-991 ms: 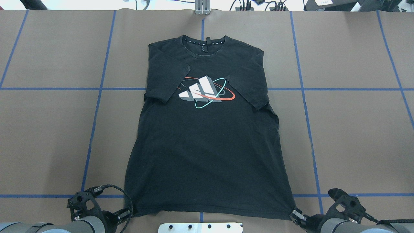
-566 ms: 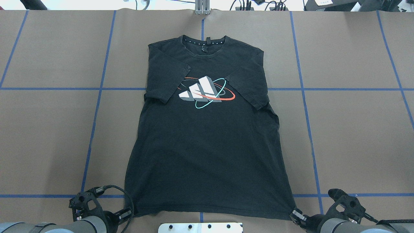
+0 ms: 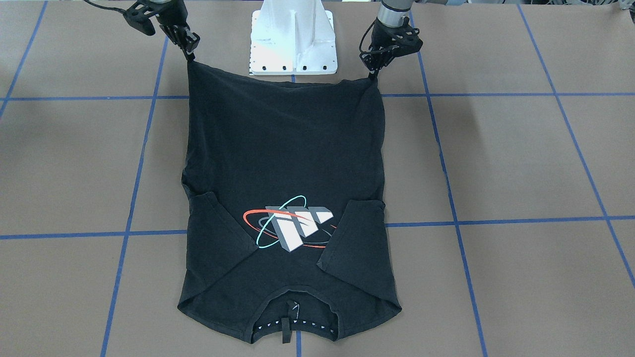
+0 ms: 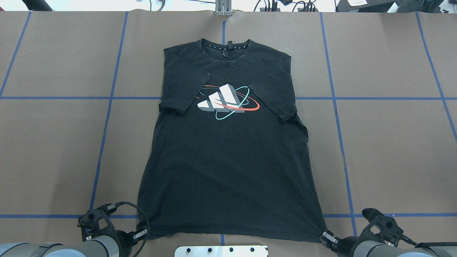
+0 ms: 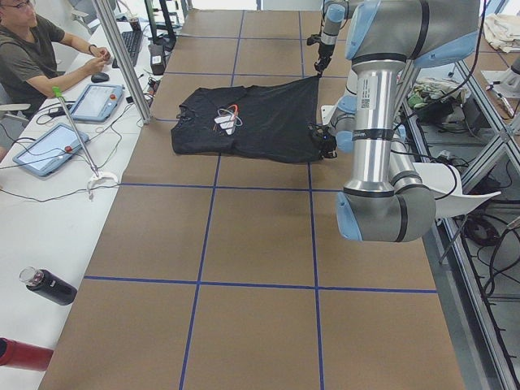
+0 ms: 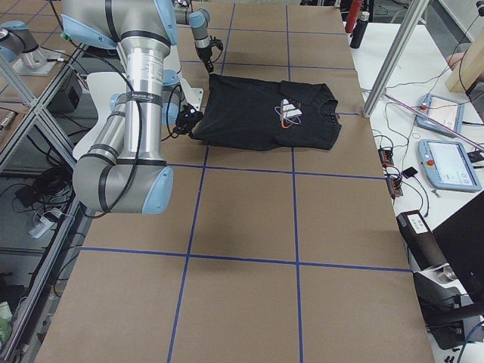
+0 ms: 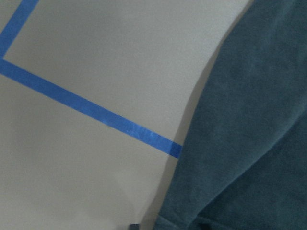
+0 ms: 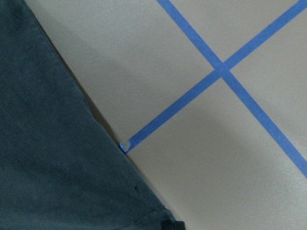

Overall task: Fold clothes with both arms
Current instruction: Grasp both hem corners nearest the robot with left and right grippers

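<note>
Edging inward since earlier, left gripper [image 4: 144, 232] pinches one hem corner of the T-shirt [image 4: 228, 160]; right gripper [image 4: 325, 237] pinches the other; white pedestal base [image 3: 293, 37] sits between them.

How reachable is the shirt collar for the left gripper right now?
Probably reachable: nothing stands between the left gripper and the collar at the far end of the T-shirt. But it looks shut on a hem corner, so the hem would come along.

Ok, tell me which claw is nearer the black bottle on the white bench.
Left. The left claw holds the shirt by the hem corner toward the black bottle; the right claw holds the opposite corner, the whole hem farther away.
</note>
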